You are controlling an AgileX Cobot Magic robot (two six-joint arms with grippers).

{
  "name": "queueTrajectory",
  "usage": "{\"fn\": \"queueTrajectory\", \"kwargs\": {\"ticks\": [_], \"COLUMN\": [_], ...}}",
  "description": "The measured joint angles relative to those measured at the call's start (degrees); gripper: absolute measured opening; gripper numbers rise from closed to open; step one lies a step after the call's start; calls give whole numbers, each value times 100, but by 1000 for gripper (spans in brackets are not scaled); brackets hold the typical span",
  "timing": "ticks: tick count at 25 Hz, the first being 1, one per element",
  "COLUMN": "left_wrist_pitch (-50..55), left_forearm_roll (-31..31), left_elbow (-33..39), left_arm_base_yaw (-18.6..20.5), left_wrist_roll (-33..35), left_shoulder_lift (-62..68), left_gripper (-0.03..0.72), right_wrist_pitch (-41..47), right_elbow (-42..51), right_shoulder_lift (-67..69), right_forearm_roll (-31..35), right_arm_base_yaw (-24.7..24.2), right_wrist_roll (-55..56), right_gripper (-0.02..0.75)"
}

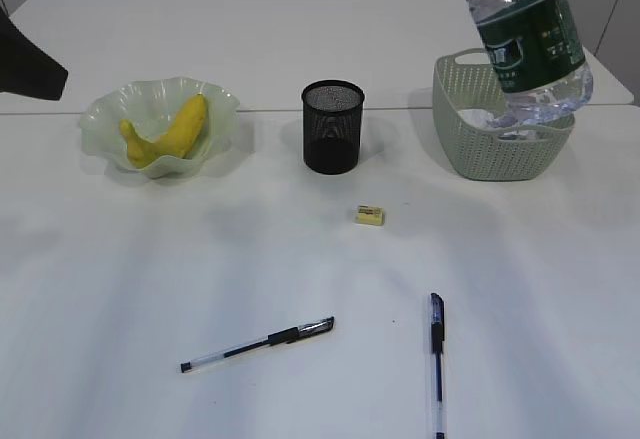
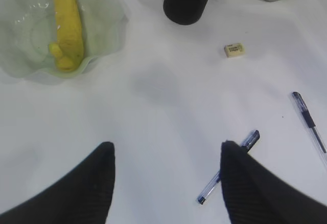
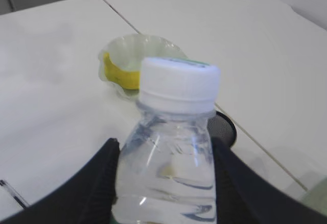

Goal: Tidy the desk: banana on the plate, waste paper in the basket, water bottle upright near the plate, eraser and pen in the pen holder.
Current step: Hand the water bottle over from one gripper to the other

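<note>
The water bottle hangs tilted above the basket at two o'clock, my right jaws clamped on its body so I can carry it plateward; my left jaws gape empty over the desk.

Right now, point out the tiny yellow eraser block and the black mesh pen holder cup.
Tiny yellow eraser block [image 1: 369,215], exterior view, middle of its top face.
Black mesh pen holder cup [image 1: 332,137], exterior view, front wall.
</note>
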Motion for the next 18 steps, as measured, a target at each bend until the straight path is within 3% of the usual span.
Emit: {"fn": "queueTrajectory", "kwargs": {"ticks": [4,10,18], "left_wrist_pitch": [14,59,-18], "left_forearm_roll": [-20,-171,-1366], "left_elbow": [0,0,14], "left_arm_base_yaw": [0,0,0], "left_wrist_roll": [30,122,1284], "left_shoulder_lift": [0,0,0], "left_gripper": [463,463,463], "right_wrist_pitch": [298,465,738], "right_elbow": [0,0,0], "right_shoulder_lift": [-37,-37,-37], "right_forearm_roll": [783,1452,2253], "right_arm_base_yaw": [0,0,0], "right_wrist_roll": [-643,-1224,-1650], "right_gripper": [357,357,356]}}
